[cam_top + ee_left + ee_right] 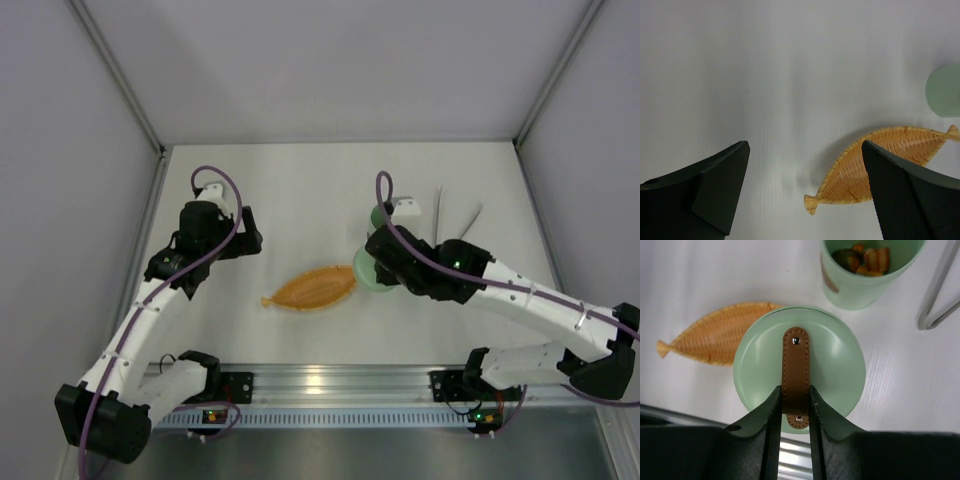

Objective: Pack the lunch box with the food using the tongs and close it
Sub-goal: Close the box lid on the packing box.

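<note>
The flat round mint-green lid [835,360] is near the open mint-green cylindrical lunch box [860,285], its brown strap handle [795,365] pinched tight between the right fingers [767,435]. Bite-sized orange and dark food [865,260] sits in the lunch box; slim grey tongs [933,290] lie beside it. The left fingers [715,185] gape wide, holding nothing.

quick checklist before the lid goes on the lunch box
1. Right pincer shut on the brown handle of the lid: ok
2. Food inside the lunch box: ok
3. No pieces seen on the orange dish: ok
4. Tongs lying apart from the lunch box: ok
5. Lid lined up over the opening: not ok, it is beside it
6. Left pincer open, away from the lunch box: ok
</note>
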Robot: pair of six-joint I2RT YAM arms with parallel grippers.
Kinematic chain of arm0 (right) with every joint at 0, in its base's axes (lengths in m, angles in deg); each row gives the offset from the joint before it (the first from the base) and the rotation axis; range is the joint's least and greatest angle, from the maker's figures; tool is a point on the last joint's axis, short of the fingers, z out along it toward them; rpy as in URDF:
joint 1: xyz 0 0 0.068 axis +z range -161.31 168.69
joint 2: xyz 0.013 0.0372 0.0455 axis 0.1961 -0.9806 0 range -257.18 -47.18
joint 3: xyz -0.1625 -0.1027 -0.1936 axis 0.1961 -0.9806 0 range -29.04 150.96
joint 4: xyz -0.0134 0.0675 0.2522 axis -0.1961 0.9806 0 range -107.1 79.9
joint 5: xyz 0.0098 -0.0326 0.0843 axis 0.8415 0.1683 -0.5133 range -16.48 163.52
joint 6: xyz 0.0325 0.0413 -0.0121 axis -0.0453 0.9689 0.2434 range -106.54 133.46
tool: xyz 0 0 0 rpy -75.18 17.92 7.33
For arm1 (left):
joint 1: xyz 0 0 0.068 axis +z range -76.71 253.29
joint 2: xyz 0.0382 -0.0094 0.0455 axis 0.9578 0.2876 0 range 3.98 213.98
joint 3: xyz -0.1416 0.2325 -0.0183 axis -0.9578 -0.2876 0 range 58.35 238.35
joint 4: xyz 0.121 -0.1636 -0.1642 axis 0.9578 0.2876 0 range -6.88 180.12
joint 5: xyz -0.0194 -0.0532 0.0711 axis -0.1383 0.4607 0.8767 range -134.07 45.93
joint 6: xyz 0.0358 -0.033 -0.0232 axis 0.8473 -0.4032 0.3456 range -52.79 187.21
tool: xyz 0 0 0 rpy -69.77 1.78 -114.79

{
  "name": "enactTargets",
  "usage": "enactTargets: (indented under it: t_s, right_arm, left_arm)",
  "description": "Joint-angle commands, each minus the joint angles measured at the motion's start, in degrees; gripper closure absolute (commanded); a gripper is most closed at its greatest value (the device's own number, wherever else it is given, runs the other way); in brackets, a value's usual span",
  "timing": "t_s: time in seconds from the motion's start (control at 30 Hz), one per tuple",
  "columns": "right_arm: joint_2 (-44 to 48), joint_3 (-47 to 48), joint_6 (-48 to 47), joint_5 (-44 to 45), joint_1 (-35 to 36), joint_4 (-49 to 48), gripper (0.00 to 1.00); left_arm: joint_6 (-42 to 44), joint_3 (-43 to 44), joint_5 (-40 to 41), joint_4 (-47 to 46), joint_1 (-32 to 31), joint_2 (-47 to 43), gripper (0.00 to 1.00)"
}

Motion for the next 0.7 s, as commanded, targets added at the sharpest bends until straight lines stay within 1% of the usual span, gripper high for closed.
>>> enactTargets:
  t_s: [0.0,0.03,0.1,0.13,0.23,0.47,0.57,0.67]
  right_arm:
    - [-0.8,4.7,-8.2,3.0,-7.5,-0.1,0.9]
    - [-1.0,5.3,-9.5,2.6,-12.0,-0.8,0.9]
    - [-1.8,7.5,-12.7,2.2,-15.6,-2.6,0.9]
    - [-3.4,9.7,-13.6,2.1,-18.5,-2.9,0.9]
    - [-6.4,13.1,-16.5,0.7,-22.4,-4.2,0.9]
    - [-17.0,22.4,-19.4,-3.3,-25.5,-6.5,0.9]
    - [-19.9,24.1,-19.7,-4.4,-25.8,-6.6,0.9]
    - [-21.5,23.8,-19.6,-5.6,-26.3,-7.3,0.9]
  left_arm:
    - [0.0,0.8,0.9,-0.9,-0.2,-0.2,0.01]
    - [0.0,0.8,0.8,-0.9,-0.2,-0.2,0.01]
    - [0.0,0.8,0.7,-0.9,-0.2,-0.1,0.01]
    - [0.1,0.8,0.6,-1.0,-0.2,0.1,0.01]
    - [-0.1,0.9,0.0,-0.9,-0.3,0.5,0.01]
    - [0.0,0.9,0.4,-0.9,-0.3,-0.1,0.01]
    - [0.0,0.9,0.4,-0.9,-0.2,-0.2,0.01]
    - [0.1,0.9,0.5,-0.9,-0.2,-0.3,0.01]
